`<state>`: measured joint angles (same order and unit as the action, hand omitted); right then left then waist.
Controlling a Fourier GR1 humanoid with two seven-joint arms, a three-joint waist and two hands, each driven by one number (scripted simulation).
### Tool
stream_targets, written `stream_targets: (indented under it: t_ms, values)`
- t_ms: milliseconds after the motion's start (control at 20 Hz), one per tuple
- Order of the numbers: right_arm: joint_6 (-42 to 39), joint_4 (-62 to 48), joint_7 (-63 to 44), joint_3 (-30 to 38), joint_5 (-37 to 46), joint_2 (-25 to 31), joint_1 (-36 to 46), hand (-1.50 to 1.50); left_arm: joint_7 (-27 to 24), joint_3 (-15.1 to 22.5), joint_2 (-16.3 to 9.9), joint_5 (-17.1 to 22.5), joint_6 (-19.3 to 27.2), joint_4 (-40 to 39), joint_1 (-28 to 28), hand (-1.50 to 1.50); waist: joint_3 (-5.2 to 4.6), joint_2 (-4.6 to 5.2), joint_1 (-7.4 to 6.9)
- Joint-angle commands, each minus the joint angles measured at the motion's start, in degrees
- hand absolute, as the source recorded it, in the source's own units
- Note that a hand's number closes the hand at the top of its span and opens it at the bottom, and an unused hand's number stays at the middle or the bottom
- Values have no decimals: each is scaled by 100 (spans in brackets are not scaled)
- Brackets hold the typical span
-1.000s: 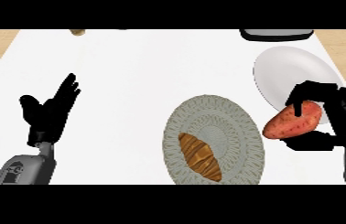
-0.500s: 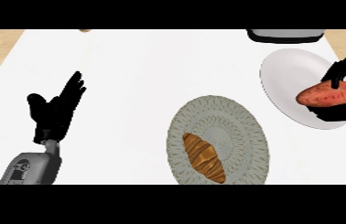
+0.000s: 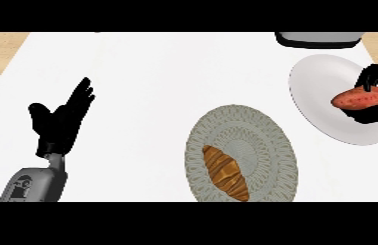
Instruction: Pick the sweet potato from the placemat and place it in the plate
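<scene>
Head view, looking steeply down on white worktop [image 3: 162, 79].

Left hand [image 3: 60, 120]: at view's left, well apart from all items. Fingers straight and spread, pointing up and away, thumb out to the side. Nothing in it, touching nothing. Grey forearm [image 3: 33, 181] below it, entering from lower left edge.

Right hand [image 3: 367, 80]: only partly in view at far right edge, over the plate. Black fingers visible above sweet potato, dark shape also below it; fingers seem curled round the potato's right end, but most of hand cut off by frame edge.

Sweet potato [image 3: 353, 98]: reddish-orange, lying roughly horizontal over right part of white plate [image 3: 317, 89]. Right end hidden by hand / frame edge. Cannot tell whether resting on plate surface or held just above it.

Plate: white, round, upper right of worktop, partly cropped at right edge.

Placemat [image 3: 247, 134]: round, grey, patterned, lower centre, just left of plate, edges close but not clearly touching. Croissant [image 3: 225, 171] on placemat, golden-brown, lower left portion, long axis running top-left to bottom-right.

Dark-rimmed grey object [image 3: 317, 38] at top right, cropped by upper edge, just above plate; type not identifiable.

Tan strip [image 3: 10, 46] of surface at top left corner beyond worktop.
</scene>
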<state>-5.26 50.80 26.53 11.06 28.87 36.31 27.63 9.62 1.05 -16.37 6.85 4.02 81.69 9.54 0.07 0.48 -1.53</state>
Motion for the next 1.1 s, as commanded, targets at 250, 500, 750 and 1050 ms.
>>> stream_targets:
  t_ms: [250,500,750,1050]
  values:
    - [-493,-2358,1597,31,184,289,1193,-150,164,-82,0,35,-180,-76,215,0,7,16,-37]
    - [-709,-2104,2410,581,-530,212,1359,-150,-239,-143,9,-75,-170,-330,136,0,5,4,22]
    - [-2162,-1787,2572,900,-1359,316,1119,-150,-89,-257,-70,-54,-128,-142,-91,0,-8,-76,171]
    - [-3606,-2436,1008,1101,-2002,756,1498,-150,-338,-59,202,-212,-21,-133,-220,0,-8,-58,111]
